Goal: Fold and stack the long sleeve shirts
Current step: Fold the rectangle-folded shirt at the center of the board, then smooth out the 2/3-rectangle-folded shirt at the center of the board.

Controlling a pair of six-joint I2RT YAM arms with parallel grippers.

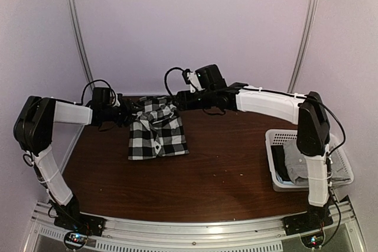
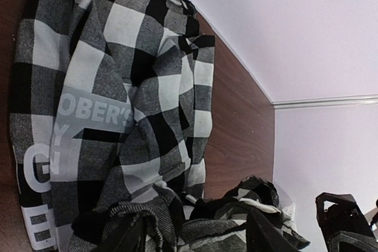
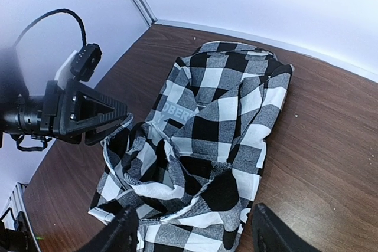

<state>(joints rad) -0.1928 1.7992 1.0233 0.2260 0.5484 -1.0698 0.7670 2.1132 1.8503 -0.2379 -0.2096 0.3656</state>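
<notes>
Black-and-white shirt (image 2: 136,116) — apparently between left end effector's (image 2: 196,222) jaws

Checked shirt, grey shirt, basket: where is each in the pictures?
Checked shirt (image 1: 157,138): top view, middle of its folded body.
Grey shirt (image 1: 294,160): top view, cloth showing inside the basket.
Basket (image 1: 282,137): top view, far left lattice wall.

On checked shirt (image 2: 155,87), grey printed panel (image 2: 82,137) at left of frame, white letters "OBER'S" with start cut off, beneath it partial "Y", large "G" and "E" at lower left, remainder unreadable, panel (image 3: 176,112) at centre of right wrist view reads "OBER"
</notes>
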